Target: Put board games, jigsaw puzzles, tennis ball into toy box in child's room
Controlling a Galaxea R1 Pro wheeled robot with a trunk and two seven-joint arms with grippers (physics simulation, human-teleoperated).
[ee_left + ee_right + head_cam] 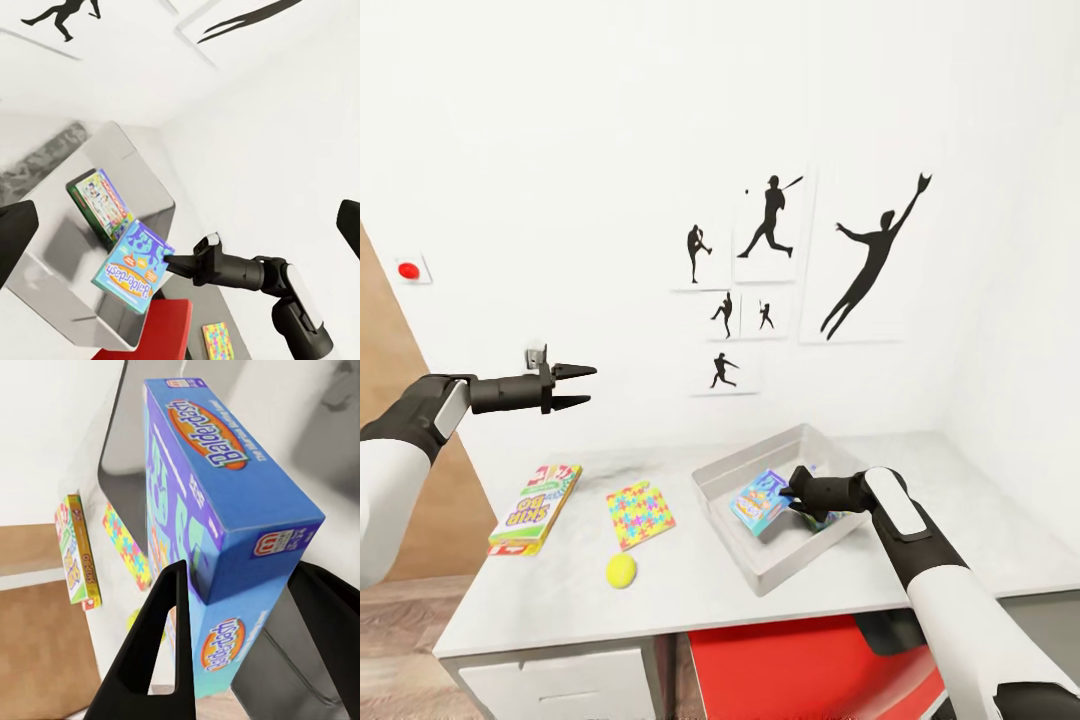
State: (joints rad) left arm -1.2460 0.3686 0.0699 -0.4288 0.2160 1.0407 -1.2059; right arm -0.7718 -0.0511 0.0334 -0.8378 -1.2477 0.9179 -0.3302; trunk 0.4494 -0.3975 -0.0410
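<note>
While the left gripper [582,386] hangs open and empty above the table [980,530], the right gripper [792,494] holds the blue game [758,500] tilted over the toy box [735,468]. From the left wrist, that game [133,268] hovers inside the box [112,146] beside another game [101,202]. From the right wrist, two fingers [154,649] clamp its side edge, long axis pointing into the box.

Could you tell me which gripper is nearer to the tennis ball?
Left. The left gripper hangs open, high above the tennis ball; the right gripper is over the toy box, holding the blue game.
</note>
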